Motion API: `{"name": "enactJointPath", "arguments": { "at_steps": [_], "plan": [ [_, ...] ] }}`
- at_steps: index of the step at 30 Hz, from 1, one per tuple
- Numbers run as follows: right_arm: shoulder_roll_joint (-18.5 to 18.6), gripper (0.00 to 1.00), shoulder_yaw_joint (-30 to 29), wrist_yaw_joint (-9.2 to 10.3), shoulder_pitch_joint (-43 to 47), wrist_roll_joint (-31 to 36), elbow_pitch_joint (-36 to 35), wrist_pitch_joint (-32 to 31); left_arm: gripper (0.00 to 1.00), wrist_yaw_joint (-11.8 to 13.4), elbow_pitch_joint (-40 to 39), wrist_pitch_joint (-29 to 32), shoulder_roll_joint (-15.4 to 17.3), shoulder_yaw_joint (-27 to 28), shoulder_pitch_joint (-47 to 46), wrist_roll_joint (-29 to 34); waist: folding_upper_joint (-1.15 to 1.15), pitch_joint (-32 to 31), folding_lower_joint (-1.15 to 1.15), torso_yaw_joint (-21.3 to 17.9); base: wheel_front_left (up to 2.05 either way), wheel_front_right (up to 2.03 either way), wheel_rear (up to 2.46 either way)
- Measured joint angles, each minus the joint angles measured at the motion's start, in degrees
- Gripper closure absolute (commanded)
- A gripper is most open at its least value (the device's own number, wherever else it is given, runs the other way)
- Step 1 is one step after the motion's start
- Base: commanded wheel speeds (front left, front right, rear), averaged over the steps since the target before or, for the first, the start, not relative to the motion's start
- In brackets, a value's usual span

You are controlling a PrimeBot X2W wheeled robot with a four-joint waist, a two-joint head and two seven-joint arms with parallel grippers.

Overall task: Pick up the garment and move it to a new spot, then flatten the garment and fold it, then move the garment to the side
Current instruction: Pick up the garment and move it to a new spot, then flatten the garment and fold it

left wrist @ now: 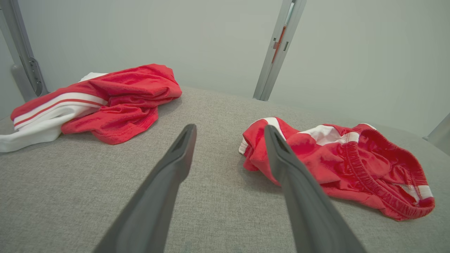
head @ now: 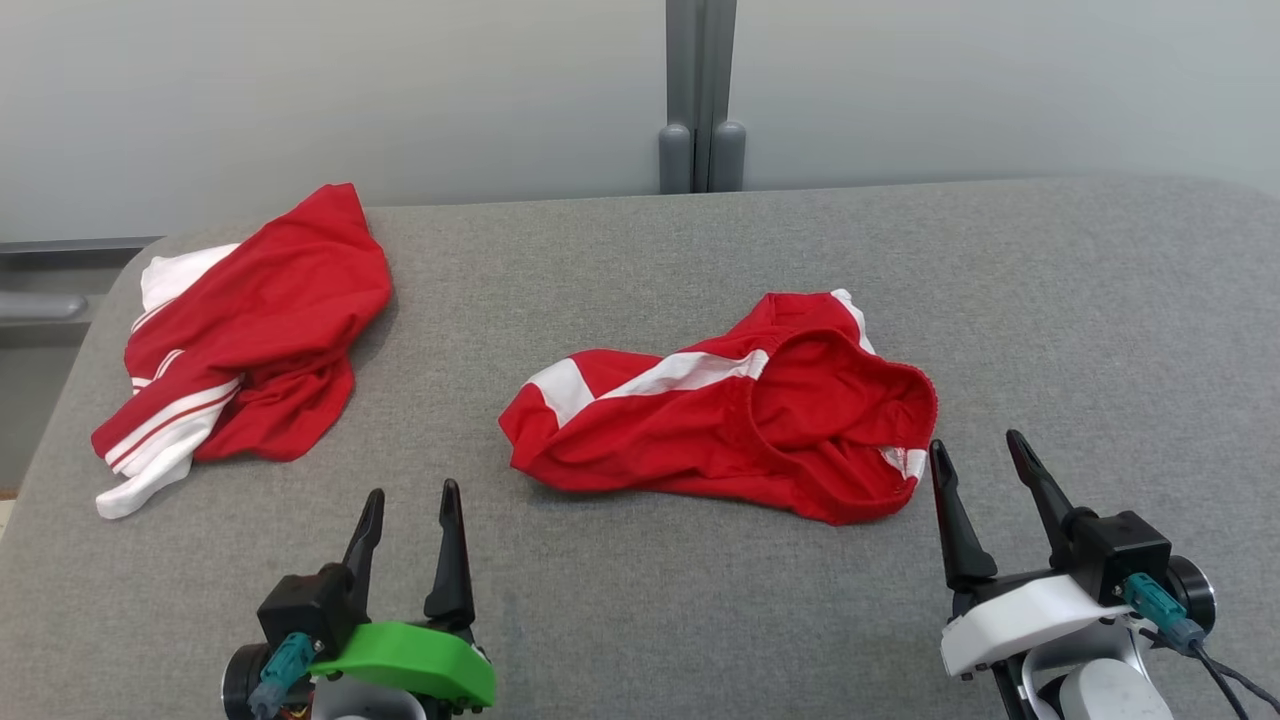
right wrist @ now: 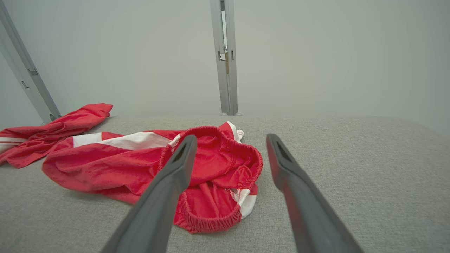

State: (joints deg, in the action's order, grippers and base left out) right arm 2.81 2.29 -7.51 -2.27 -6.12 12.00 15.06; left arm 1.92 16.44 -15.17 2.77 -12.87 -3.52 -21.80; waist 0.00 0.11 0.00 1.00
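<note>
While left fingers (head: 451, 550) and right fingers (head: 955, 520) gape empty, jersey (head: 270, 300) lies left of garment (head: 700, 430).

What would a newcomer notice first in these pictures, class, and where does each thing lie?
Two bright red-and-white garments stand out on the grey table: crumpled shorts near the middle, waistband gaping open, and a bunched striped garment at the far left. Nearer the robot, the left gripper and right gripper stand open, touching neither.

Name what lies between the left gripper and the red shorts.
Bare grey surface; nothing lies between the left gripper and the red shorts in the head view.
</note>
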Motion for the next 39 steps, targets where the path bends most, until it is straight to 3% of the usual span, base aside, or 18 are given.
{"name": "enactJointPath", "arguments": {
  "at_steps": [18,23,27,39],
  "plan": [
    [0.00,0.00,0.80,0.00,-1.45,1.01,2.24,0.00,0.00,0.62,0.08,0.00,0.00,-0.49,-0.21,0.73,0.00,0.74,0.00,1.68,0.00,0.00,0.00],
    [-0.04,0.00,2.68,0.00,-8.23,2.13,9.80,-0.10,0.00,0.55,-1.21,0.00,-0.01,-1.96,-1.14,0.56,0.00,1.76,0.00,3.84,0.00,0.00,0.00],
    [-0.01,0.00,3.23,0.00,-15.02,2.33,17.31,-3.90,0.00,0.77,-1.92,0.00,-0.02,-2.63,-2.09,-0.32,0.00,2.85,0.00,6.22,0.00,0.00,0.00],
    [-0.05,0.00,-1.40,-0.01,-25.32,4.36,33.68,-8.54,0.00,1.63,-2.34,0.00,0.01,-2.35,-2.52,-1.36,0.00,6.09,0.00,15.05,0.00,0.00,0.00]
  ]
}}
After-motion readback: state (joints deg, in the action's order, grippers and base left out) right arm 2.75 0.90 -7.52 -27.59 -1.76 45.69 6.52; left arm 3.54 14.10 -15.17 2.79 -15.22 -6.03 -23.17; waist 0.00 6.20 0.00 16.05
